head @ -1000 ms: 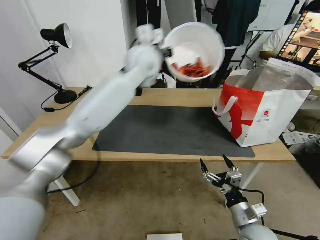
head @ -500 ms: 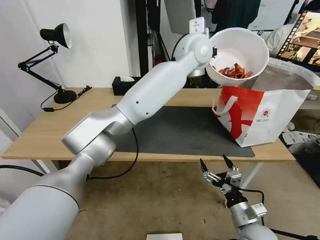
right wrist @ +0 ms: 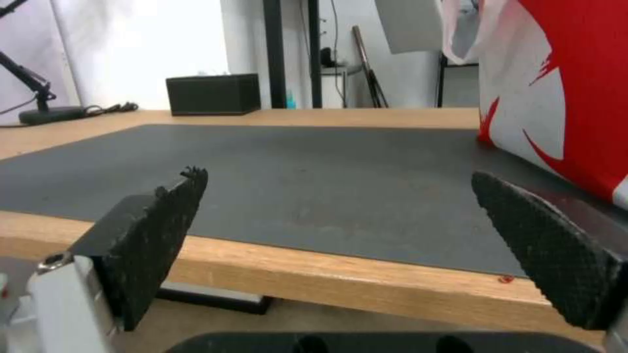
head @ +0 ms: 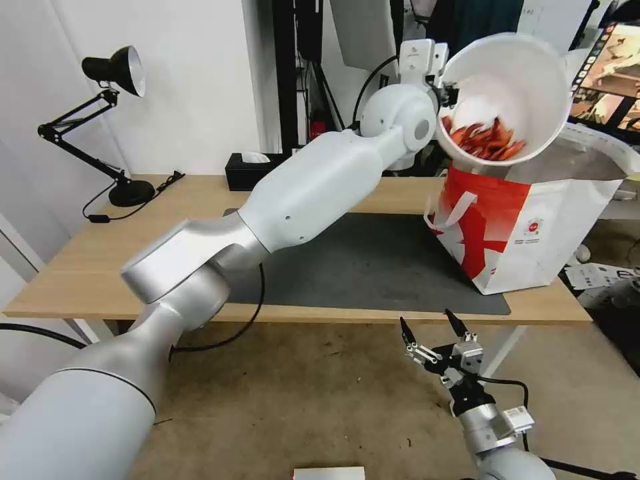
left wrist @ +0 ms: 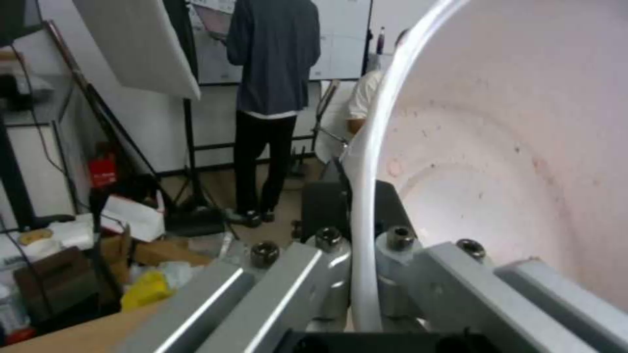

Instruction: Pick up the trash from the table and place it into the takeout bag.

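Left gripper in upper right of head view, clamped on rim of round white plastic bowl with red scraps. Bowl tilted, held above open mouth of large white-and-red foil-lined takeout bag at right end of light-wood table. Right gripper at bottom centre, in front of table edge, spread wide, holding nothing.

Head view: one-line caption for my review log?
Left gripper holds the tilted white bowl of red scraps above the open takeout bag; right gripper idles open in front of the table.
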Controlling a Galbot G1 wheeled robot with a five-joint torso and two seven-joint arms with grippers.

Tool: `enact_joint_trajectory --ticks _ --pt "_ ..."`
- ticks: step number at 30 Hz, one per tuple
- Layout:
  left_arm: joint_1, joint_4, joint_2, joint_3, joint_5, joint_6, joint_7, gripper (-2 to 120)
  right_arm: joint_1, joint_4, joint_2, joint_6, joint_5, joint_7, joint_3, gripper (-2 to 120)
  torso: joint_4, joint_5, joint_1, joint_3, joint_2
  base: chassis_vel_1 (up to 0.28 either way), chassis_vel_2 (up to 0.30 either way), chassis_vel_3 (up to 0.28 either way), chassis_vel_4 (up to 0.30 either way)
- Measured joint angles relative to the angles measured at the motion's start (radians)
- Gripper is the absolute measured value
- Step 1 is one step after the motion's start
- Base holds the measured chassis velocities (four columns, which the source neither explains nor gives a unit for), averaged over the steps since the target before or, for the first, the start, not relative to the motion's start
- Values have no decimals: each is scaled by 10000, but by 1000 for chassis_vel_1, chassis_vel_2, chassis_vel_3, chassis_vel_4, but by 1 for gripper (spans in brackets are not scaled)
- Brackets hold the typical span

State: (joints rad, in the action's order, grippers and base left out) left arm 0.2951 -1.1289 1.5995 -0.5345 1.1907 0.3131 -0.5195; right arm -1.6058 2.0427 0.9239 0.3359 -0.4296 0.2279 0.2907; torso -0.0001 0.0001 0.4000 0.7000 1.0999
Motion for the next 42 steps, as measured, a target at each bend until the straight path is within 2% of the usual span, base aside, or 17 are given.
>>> enact_joint_trajectory --ticks 2,4,6,7,11,16,21,26,35,42 --pt "33 52 0 -45 -16 22 -116 0 0 0 0 0 0 0 0 100 0 0 0 0 0 0 0 0 0" --pt "159 264 -2 -221 -78 450 -650 0 0 0 0 0 0 0 0 100 1 0 -2 -1 0 0 0 0 0" --pt "184 321 -5 -286 -150 593 -755 0 0 0 0 0 0 0 0 100 1 -1 -1 0 0 0 0 0 0" --pt "210 382 -13 -366 -271 899 -961 0 -1 0 0 0 0 0 0 100 1 -1 0 0 1 0 0 0 0" --pt "186 333 -26 -465 -733 1353 -1090 0 0 0 -1 -1 0 0 0 100 1 -1 -1 -1 1 0 0 0 0" --pt "80 150 -36 -640 -1601 1418 -583 0 0 0 0 0 0 0 0 100 1 -1 0 0 0 0 0 0 0" --pt "61 -294 -40 -1068 -2810 1249 322 0 0 1 0 0 0 0 0 100 0 -1 -1 -1 1 0 0 0 0" --pt "219 -277 -41 -1583 -3838 1163 699 0 0 1 0 0 0 0 0 100 0 -1 0 0 0 0 0 0 0" --pt "473 -187 -48 -2006 -4801 1323 1219 0 0 0 0 0 0 0 0 100 1 0 0 0 1 0 0 0 0" --pt "548 -184 -48 -2236 -5052 757 2065 0 0 0 0 0 0 0 0 100 0 -1 -1 0 1 0 0 0 0"
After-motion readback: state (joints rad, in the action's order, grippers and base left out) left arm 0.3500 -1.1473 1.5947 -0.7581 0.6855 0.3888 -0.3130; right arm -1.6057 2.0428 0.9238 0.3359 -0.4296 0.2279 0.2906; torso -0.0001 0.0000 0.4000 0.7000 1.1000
